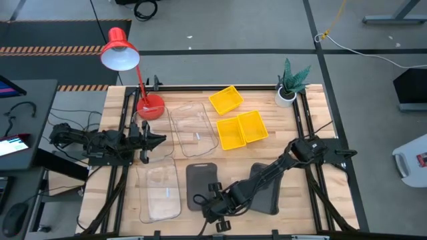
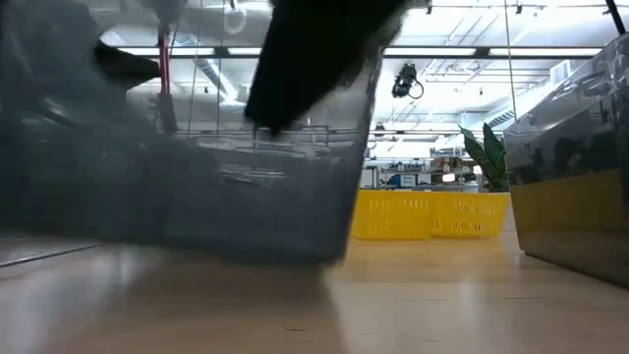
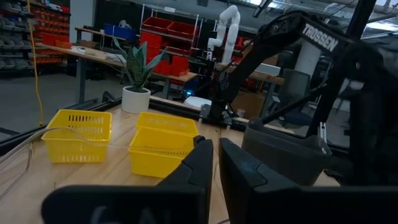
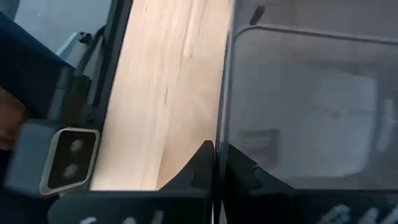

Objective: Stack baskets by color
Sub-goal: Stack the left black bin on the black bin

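Observation:
A dark grey basket lies near the table's front edge, with my right gripper shut on its near end. The low view shows it large at the left. A second dark grey basket sits to its right, partly under my right arm. Three yellow baskets stand at the far middle. Three clear baskets rest on the left half. My left gripper waits shut and level at the table's left side, holding nothing. My right gripper pinches the dark grey basket's near end wall, one finger inside the basket and one outside. The fingers slant down from the table's right side and stand across the rim. Whether the basket's floor is off the table cannot be told.
A red desk lamp stands at the far left corner and a potted plant at the far right. Black rails run along the table's sides. Bare wood shows between the yellow and grey baskets.

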Tool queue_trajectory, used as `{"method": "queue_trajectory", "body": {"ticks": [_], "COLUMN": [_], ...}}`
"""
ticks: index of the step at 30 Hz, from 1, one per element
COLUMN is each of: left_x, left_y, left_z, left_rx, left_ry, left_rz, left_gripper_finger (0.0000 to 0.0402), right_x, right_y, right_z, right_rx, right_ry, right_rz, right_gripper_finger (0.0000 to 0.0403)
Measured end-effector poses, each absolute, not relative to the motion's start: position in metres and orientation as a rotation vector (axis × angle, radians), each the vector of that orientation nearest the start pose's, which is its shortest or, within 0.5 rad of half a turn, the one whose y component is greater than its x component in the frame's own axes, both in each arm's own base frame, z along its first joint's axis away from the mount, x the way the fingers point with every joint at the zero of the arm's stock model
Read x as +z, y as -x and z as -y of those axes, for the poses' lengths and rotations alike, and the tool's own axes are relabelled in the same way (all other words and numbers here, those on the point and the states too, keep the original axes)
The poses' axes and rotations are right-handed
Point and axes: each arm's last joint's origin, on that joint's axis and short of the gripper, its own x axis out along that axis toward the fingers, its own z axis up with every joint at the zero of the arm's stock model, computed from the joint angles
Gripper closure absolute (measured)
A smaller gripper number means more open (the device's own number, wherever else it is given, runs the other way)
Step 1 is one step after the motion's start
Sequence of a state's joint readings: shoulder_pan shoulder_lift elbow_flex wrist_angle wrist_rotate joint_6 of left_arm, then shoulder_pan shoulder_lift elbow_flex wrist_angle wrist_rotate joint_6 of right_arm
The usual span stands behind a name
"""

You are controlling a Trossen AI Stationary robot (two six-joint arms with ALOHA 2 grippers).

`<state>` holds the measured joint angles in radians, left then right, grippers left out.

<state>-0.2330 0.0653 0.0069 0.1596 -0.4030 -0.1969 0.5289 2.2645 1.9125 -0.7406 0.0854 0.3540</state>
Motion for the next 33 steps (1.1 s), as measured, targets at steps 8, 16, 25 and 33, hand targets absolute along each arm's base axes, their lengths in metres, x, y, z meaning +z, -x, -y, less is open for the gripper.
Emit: {"method": "queue_trajectory", "body": {"ticks": [8, 16, 25, 33], "left_x": [0.176, 0.176, 0.176, 0.176], "left_y": [-0.099, -0.098, -0.098, -0.099], "left_z": [0.012, 0.012, 0.012, 0.012], "left_rx": [0.160, 0.160, 0.160, 0.160], "left_ry": [0.228, 0.228, 0.228, 0.228], "left_rz": [0.113, 0.113, 0.113, 0.113], "left_gripper_finger": [0.0373, 0.0371, 0.0368, 0.0371], "right_x": [0.250, 0.293, 0.299, 0.298], "right_y": [-0.385, -0.342, -0.297, -0.271], "right_z": [-0.241, -0.250, -0.262, -0.284], "right_rx": [0.108, 0.008, -0.174, -0.226], "right_ry": [0.045, -0.005, -0.096, -0.176], "right_rz": [-1.062, -1.027, -1.142, -1.144], "right_gripper_finger": [0.0394, 0.0395, 0.0394, 0.0394]}}
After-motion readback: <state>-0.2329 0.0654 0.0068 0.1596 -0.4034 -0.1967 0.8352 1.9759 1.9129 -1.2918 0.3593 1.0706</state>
